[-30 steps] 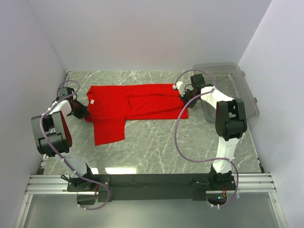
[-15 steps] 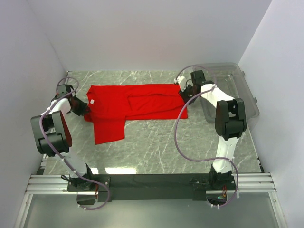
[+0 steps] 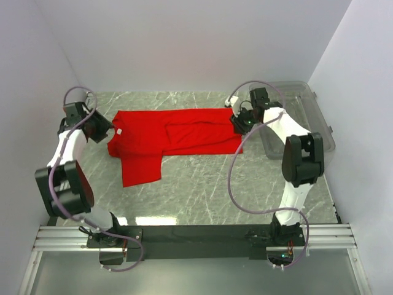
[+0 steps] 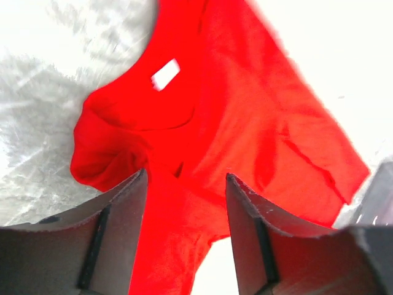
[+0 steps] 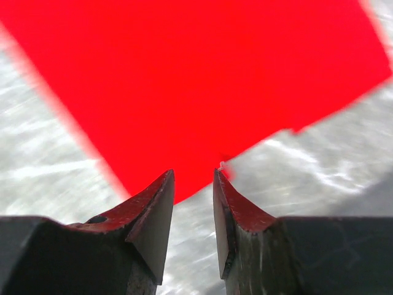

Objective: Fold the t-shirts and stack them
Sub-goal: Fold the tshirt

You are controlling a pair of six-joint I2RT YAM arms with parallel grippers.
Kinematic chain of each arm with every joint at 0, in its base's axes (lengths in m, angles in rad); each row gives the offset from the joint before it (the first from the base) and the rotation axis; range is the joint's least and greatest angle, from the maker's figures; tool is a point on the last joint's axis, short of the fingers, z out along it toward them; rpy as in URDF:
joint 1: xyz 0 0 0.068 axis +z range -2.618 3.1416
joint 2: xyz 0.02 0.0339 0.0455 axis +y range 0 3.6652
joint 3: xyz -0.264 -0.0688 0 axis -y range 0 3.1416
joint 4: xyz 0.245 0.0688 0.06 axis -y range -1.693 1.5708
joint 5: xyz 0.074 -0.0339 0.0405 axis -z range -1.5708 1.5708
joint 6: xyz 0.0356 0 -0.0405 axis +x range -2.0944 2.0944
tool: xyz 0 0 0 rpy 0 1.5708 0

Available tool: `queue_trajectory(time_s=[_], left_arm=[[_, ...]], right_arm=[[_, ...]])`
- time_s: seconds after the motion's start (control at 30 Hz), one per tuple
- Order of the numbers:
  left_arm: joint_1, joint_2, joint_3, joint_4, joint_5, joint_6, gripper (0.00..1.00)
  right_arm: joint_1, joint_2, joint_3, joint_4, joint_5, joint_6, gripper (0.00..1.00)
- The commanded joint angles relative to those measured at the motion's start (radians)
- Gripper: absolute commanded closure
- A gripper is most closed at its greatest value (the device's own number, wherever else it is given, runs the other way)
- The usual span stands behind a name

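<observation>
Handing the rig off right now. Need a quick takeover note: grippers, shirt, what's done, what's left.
Left gripper: open, holding nothing, above the collar end of the red t-shirt.
Right gripper: jaws narrowly apart, nothing between them, over the shirt's corner nearest the clear bin.
Shirt: flat on the table, white neck label facing up, one part folded across the body, one flap toward the arms. Not in the bin.
Done: a partial fold at most.
Left: finish folding, then stack.

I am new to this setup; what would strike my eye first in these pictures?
The bright red t-shirt lies spread on the marble table. The left hand is at its collar end, the right hand at its hem end, both open. A clear bin stands far right.
</observation>
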Motion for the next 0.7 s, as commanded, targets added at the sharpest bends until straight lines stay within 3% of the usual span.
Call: queue_trajectory(time_s=[0.0, 0.1, 0.17, 0.33, 0.5, 0.67], left_arm=[[0.011, -0.109, -0.002, 0.014, 0.006, 0.071, 0.4], [0.011, -0.163, -0.066, -0.045, 0.052, 0.054, 0.24], [0.011, -0.211, -0.155, -0.081, 0.078, 0.045, 0.19], [0.011, -0.301, -0.358, -0.132, 0.095, -0.004, 0.25], [0.007, -0.32, -0.424, -0.222, 0.014, -0.027, 0.32], [-0.024, -0.223, -0.438, -0.25, -0.023, -0.027, 0.34]], right_arm=[[0.004, -0.138, -0.051, -0.134, -0.177, -0.145, 0.61], [0.005, -0.202, -0.122, -0.125, -0.223, -0.131, 0.61], [0.006, -0.247, -0.177, -0.115, -0.246, -0.105, 0.61], [0.008, -0.316, -0.27, -0.069, -0.263, -0.039, 0.61], [0.008, -0.354, -0.318, -0.032, -0.283, 0.016, 0.61], [0.005, -0.365, -0.355, 0.008, -0.295, 0.065, 0.61]])
